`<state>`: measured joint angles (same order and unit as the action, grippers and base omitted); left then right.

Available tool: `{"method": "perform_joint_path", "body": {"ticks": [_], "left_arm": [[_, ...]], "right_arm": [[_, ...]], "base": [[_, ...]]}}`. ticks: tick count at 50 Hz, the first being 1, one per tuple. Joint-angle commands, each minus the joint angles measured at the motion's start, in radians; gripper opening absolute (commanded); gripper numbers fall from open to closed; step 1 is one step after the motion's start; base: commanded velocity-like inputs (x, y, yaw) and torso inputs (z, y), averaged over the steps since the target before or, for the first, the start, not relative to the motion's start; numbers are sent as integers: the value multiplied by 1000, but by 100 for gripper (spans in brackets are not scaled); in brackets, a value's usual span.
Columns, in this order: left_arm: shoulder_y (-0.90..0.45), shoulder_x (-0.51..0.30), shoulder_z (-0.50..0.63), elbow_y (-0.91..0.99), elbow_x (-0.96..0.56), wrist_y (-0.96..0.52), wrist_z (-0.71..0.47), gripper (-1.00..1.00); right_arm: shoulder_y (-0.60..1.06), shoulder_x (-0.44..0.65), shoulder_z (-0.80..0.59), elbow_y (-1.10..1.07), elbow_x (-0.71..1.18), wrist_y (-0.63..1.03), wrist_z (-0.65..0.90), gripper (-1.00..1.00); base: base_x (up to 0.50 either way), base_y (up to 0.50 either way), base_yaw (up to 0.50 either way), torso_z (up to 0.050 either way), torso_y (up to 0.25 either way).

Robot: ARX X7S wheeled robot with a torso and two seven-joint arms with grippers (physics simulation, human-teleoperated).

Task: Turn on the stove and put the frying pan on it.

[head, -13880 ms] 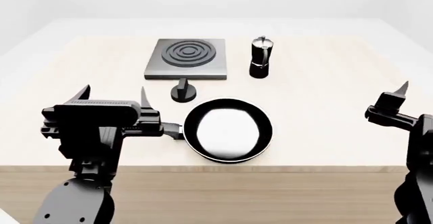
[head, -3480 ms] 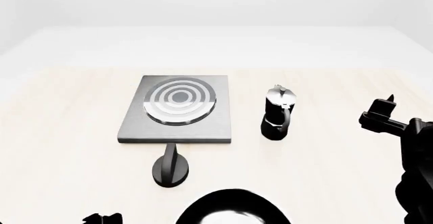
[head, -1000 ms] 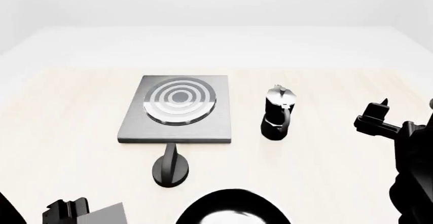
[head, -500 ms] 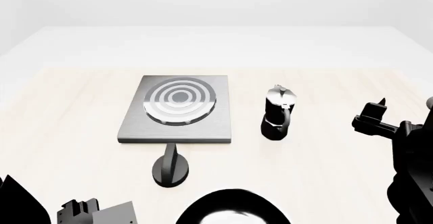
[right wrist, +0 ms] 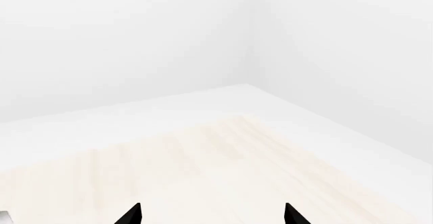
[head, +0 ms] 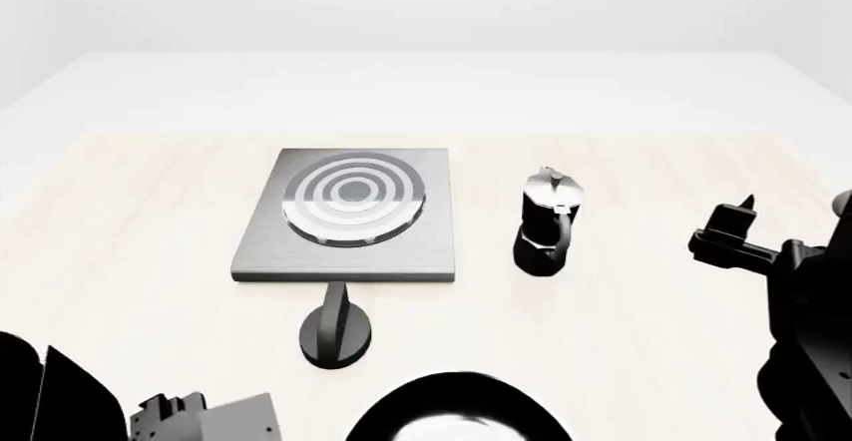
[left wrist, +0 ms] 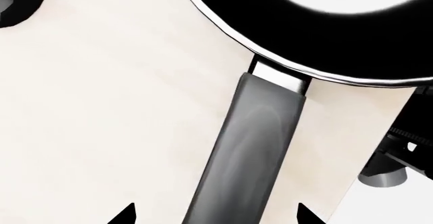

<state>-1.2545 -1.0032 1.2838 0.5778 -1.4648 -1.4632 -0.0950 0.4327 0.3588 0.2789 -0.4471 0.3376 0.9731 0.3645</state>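
Note:
The stove (head: 266, 246) is a grey square plate with a ringed burner (head: 353, 199); its black knob (head: 337, 333) stands just in front of it. The frying pan (head: 460, 413) shows only as a black rim at the near edge of the head view. In the left wrist view my left gripper (left wrist: 215, 216) is open, its fingertips (left wrist: 127, 216) on either side of the pan's long dark handle (left wrist: 254, 148) and apart from it. The pan's rim (left wrist: 223, 26) is ahead. My right gripper (right wrist: 211, 215) is open and empty, held above the table at the right (head: 795, 207).
A black-and-silver moka pot (head: 546, 223) stands right of the stove. My left arm (head: 200, 421) shows at the bottom left of the head view. The right wrist view shows the table's far corner (right wrist: 247, 115) and white walls.
My left arm has come up into the head view's bottom left and shifted right toward the pan. My right gripper has drifted slightly left. Stove, knob, pot and pan have not moved.

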Motion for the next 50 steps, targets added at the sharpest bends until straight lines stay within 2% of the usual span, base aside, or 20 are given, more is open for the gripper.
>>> {"method": "perform_joint_path", "body": {"ticks": [1,9,22,23,38,44,47,50], "left_arm": [[8,34,74,-30,155,34,161,100],[3,57,143,-78,261,72,284,100],[59,79,200,-167,344,150,343,100],[49,77,204,-149,362,141,321,-100],[6,42,117,-46,170,71,223,-100],[-81,0,17,78,-9,78,132,-100],[-162,-4,-16,94,-146,47,42,-100],[-193,-18,-43,86,-210,76,-6,-100]], "right_arm": [[1,-1,-8,-2,0,-2,4,100],[4,3,-10,-11,2,0,7,100],[-3,2,-19,-18,-1,-11,12,100],[-3,1,-22,-15,-2,-12,13,100],[-7,4,-27,-11,0,-20,13,100],[-5,4,-30,-6,-1,-22,15,100],[0,3,-35,-10,-1,-17,18,100],[-1,4,-34,-12,1,-17,18,100]], "base": [[0,0,0,0,0],[0,0,0,0,0],[0,0,0,0,0],[0,0,0,0,0],[0,0,0,0,0],[0,0,0,0,0],[0,0,0,0,0],[0,0,0,0,0]]}}
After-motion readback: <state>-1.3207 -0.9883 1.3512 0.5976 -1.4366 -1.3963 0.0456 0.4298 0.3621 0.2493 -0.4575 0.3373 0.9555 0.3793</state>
